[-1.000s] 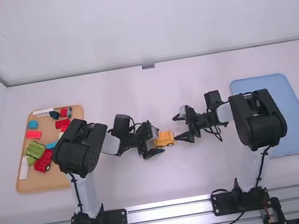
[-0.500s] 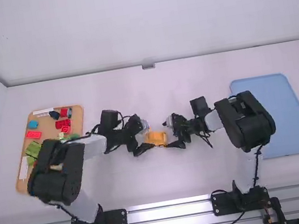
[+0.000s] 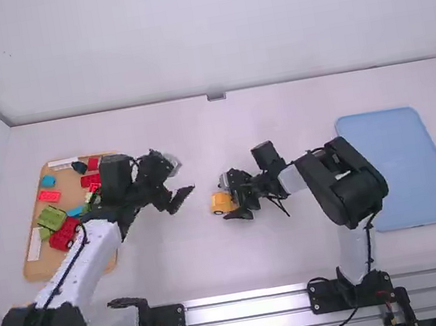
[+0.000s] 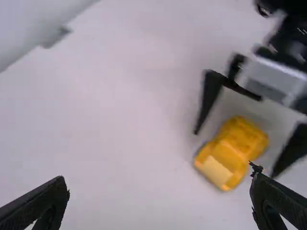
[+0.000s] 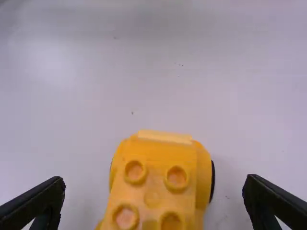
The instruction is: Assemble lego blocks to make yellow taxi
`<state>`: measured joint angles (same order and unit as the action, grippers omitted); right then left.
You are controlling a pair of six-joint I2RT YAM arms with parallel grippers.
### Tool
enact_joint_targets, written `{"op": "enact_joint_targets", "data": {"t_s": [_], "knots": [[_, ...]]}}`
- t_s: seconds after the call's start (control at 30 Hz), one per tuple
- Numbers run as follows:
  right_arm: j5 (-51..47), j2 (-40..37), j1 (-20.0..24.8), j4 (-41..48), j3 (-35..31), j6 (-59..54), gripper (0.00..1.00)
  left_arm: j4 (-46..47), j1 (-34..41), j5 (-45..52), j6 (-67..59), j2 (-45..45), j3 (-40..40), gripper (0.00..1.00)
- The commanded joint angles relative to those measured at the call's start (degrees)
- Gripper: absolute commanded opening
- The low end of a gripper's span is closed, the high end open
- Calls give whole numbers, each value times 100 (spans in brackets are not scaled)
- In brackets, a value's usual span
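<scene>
the blue tray (image 3: 413, 168) lies well right of the right pincer (image 5: 154, 191), the tan tray (image 3: 80, 263) left of the left pincer (image 4: 158, 191). both stand apart — the right around the yellow taxi (image 5: 156, 165). its body looks assembled (bare studs (image 5: 176, 178) on top); perhaps a roof piece remains — i can't tell.
</scene>
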<state>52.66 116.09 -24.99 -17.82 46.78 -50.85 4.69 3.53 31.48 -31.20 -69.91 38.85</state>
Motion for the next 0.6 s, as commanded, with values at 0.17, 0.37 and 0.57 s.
{"op": "enact_joint_targets", "data": {"t_s": [0.17,0.37,0.57], "knots": [[-883,68,-420,20,127,310,100,-87,-284,-1937,2695,667,9,99],[-1095,68,-459,22,127,308,68,-109,-280,-3080,3814,929,9,99],[-1604,37,-385,339,291,308,37,-81,-280,-4170,5123,1390,9,99]]}}
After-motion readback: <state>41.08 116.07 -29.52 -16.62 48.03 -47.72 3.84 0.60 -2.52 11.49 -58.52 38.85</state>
